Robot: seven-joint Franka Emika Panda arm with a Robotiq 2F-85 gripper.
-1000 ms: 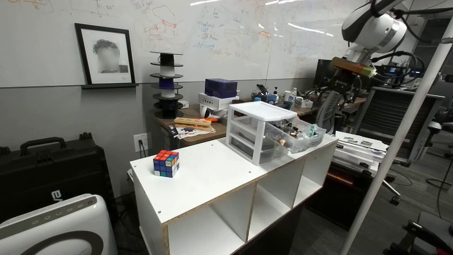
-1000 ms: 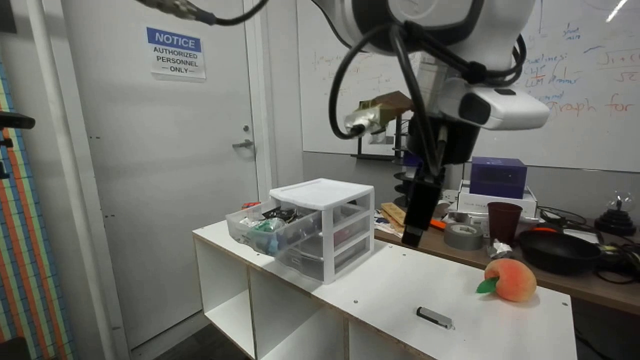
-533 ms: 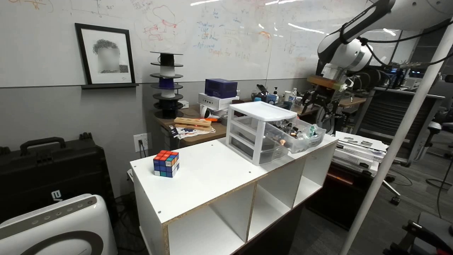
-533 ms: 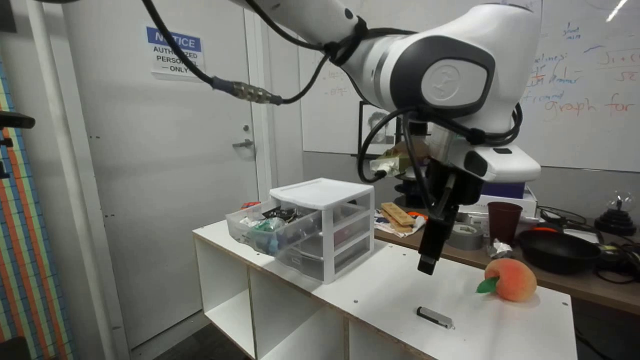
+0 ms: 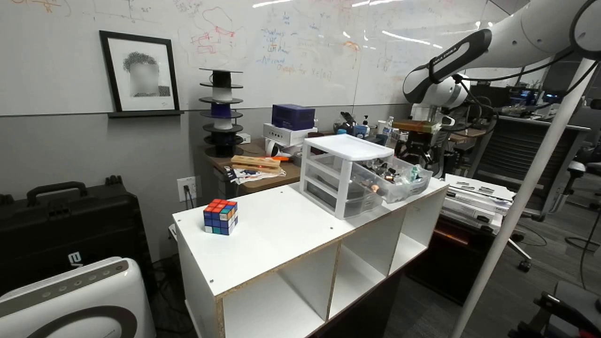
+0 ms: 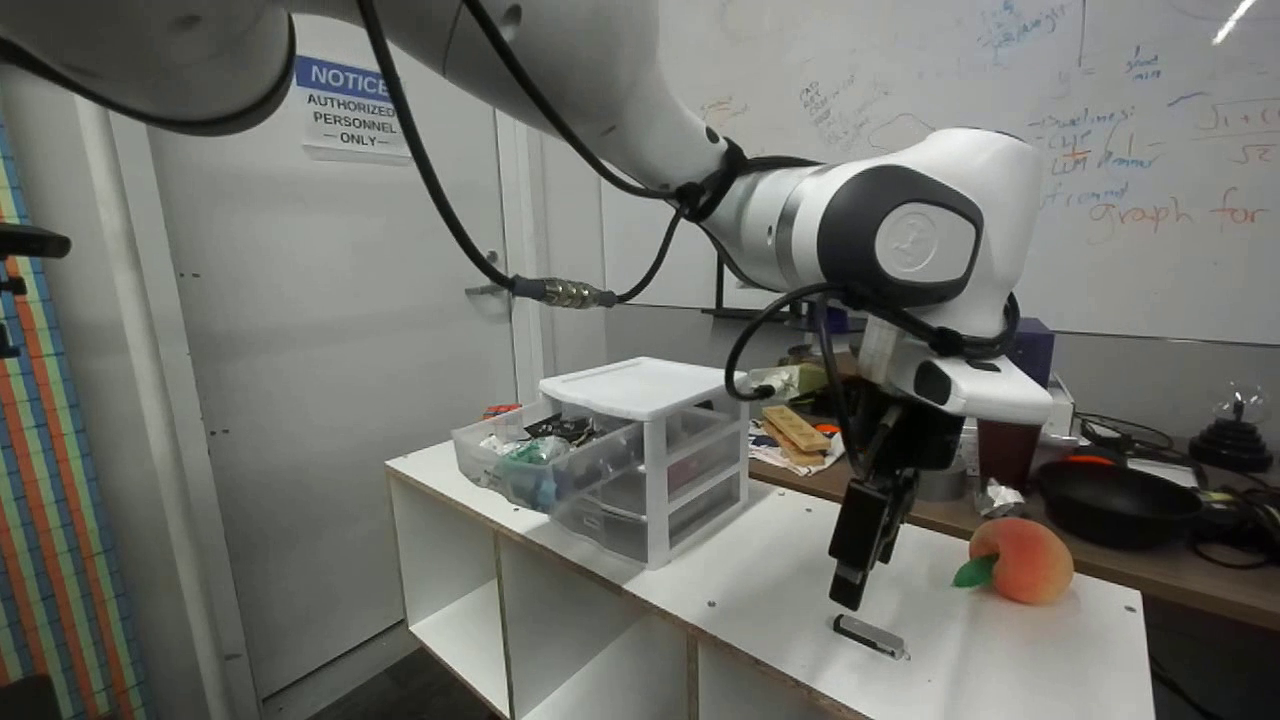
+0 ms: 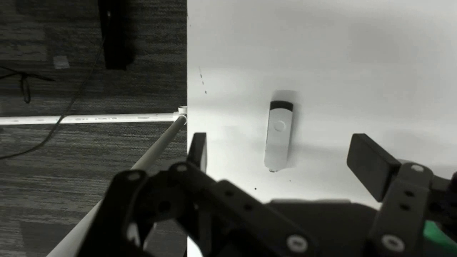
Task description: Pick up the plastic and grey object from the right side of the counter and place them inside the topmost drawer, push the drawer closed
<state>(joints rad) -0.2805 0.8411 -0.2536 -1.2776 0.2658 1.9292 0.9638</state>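
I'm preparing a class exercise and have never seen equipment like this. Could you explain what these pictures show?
The machine is a jointed robot arm ending in a two-fingered claw. Two views come from cameras standing outside the robot; the third is the wrist view, looking down past the claw. On the white counter are a grey stick, a peach-like object, a coloured puzzle cube and a small drawer unit, whose topmost drawer is pulled out and holds odds and ends. The claw is open above the grey stick; nothing is held.

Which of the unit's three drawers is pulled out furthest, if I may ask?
The top drawer: it juts well out past the lower two drawers.
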